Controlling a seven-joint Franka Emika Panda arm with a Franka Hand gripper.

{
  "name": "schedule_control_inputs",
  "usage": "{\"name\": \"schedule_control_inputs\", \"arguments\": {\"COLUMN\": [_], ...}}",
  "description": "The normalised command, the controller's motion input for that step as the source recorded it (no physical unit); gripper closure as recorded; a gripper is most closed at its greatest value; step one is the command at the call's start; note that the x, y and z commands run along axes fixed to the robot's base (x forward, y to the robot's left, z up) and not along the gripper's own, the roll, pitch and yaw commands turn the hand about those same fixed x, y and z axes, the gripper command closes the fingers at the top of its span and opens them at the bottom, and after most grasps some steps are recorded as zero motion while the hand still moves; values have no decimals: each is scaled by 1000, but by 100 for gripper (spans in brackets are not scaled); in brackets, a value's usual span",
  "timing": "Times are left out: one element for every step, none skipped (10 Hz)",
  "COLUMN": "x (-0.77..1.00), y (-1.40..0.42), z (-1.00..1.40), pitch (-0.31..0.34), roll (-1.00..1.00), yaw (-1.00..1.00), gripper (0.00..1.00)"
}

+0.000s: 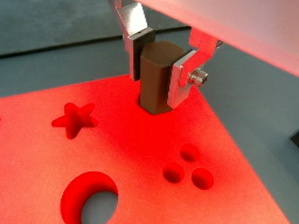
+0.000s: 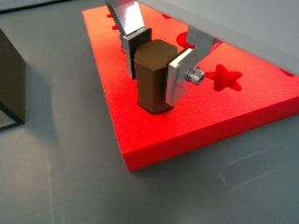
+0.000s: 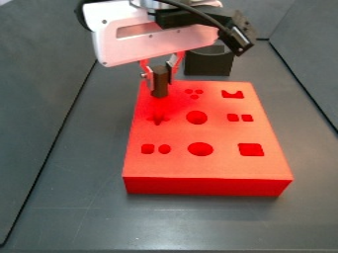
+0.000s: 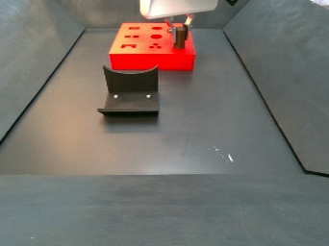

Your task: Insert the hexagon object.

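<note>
The hexagon object [image 1: 152, 93] is a brown prism-shaped peg, held upright between my gripper's [image 1: 156, 75] two silver fingers. Its lower end meets the top of the red block [image 1: 128, 149] near a far corner; I cannot tell whether it sits in a hole. Both wrist views show the same hold: gripper [image 2: 156, 72], peg [image 2: 149, 94], block [image 2: 176, 131]. In a side view the gripper [image 3: 160, 75] hangs over the block's [image 3: 199, 170] back left part with the peg [image 3: 158, 88] below it. In another side view the gripper [image 4: 180, 27] and peg [image 4: 179, 39] are over the block [image 4: 135, 60].
The block has a star hole [image 1: 73, 118], three small round holes [image 1: 187, 166] and a large round hole [image 1: 91, 197]. A dark grey curved holder [image 4: 129, 91] stands on the floor in front of the block. In one side view it sits behind the block.
</note>
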Motion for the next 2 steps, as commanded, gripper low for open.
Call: {"name": "schedule_control_inputs", "arguments": {"x": [0, 0], "y": [-51, 0], "z": [-6, 0], "pitch": [0, 0], "roll": [157, 0], "yaw": [0, 0], "gripper": [100, 100]}}
